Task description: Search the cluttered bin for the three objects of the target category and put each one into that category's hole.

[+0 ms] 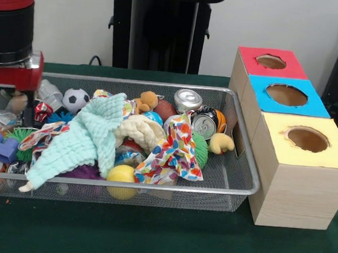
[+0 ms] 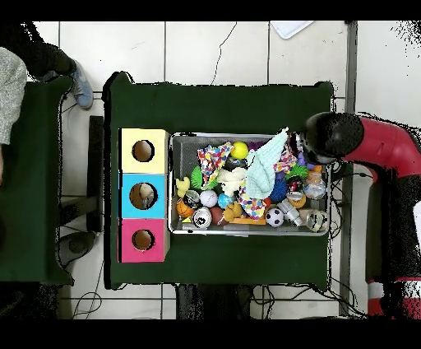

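A wire mesh bin [image 1: 152, 187] holds a jumble of objects. A mint cloth [image 1: 92, 135], a cream cloth [image 1: 139, 130] and a colourful patterned cloth [image 1: 175, 153] lie on top. Two drink cans [image 1: 187, 98] [image 1: 204, 125] stand at the back right. A soccer ball [image 1: 76, 98], a yellow ball [image 1: 121, 175], a rubber duck [image 1: 220, 143] and a small teddy bear [image 1: 146, 101] also show. My gripper [image 1: 9, 111] hangs open over the bin's left end, its fingers [image 1: 28, 112] above the clutter with nothing clearly between them. In the overhead view the arm [image 2: 353, 140] covers it.
Three wooden boxes stand in a row right of the bin, each with a round hole: red top [image 1: 271, 61], blue top [image 1: 285, 94], yellow top [image 1: 307, 138]. Overhead they sit left of the bin [image 2: 173, 185]. A person's sleeve [image 2: 8, 82] and shoe [image 2: 80, 86] show at the upper left.
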`<action>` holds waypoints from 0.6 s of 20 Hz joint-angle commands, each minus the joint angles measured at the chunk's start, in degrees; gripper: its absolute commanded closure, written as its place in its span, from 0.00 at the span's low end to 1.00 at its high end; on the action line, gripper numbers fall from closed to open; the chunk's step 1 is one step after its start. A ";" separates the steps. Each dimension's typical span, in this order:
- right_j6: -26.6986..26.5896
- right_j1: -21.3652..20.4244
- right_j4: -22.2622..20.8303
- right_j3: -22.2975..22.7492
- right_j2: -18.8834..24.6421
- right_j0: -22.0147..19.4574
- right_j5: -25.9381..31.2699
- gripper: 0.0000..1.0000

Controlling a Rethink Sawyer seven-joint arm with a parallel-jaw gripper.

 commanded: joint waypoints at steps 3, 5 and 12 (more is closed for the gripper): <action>-19.94 -2.22 -4.44 2.30 1.10 -4.26 9.76 0.00; -19.52 -2.64 -4.48 2.51 1.00 -4.79 10.95 0.00; -14.19 -0.12 -4.26 5.53 1.34 -5.50 9.83 0.00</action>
